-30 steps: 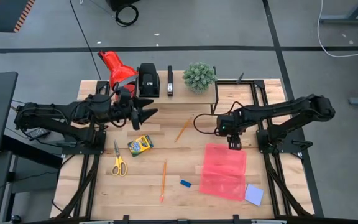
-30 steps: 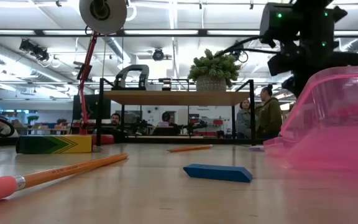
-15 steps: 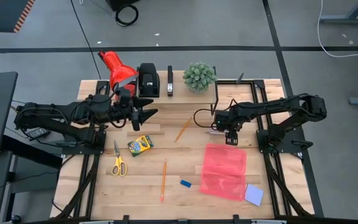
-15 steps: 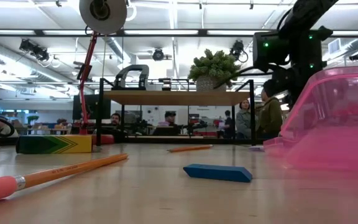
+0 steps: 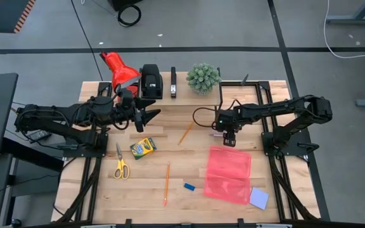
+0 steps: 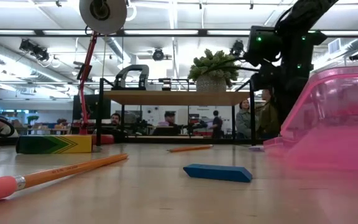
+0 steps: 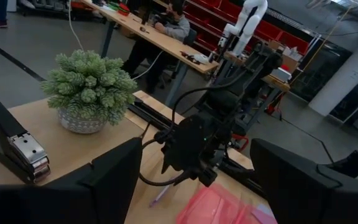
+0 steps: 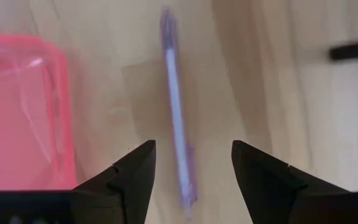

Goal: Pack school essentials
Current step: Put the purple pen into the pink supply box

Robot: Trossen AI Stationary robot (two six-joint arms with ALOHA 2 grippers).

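A pinkish-lavender pen lies flat on the wood just off the far edge of the pink pouch. My right gripper points down over it, open, one finger on either side of the pen, touching nothing. My left gripper is open and empty, held level above the table's far left. On the table lie two orange pencils, yellow-handled scissors, a crayon box, a blue eraser and a lavender notepad.
A red lamp, black desk devices and a potted plant stand along the far edge. A black frame stands at the far right. People show in the room behind, in the low view.
My right gripper has gone from above the pouch's far edge toward the table's left and a little toward the far edge, and now stands over the pen. My left arm has kept still.
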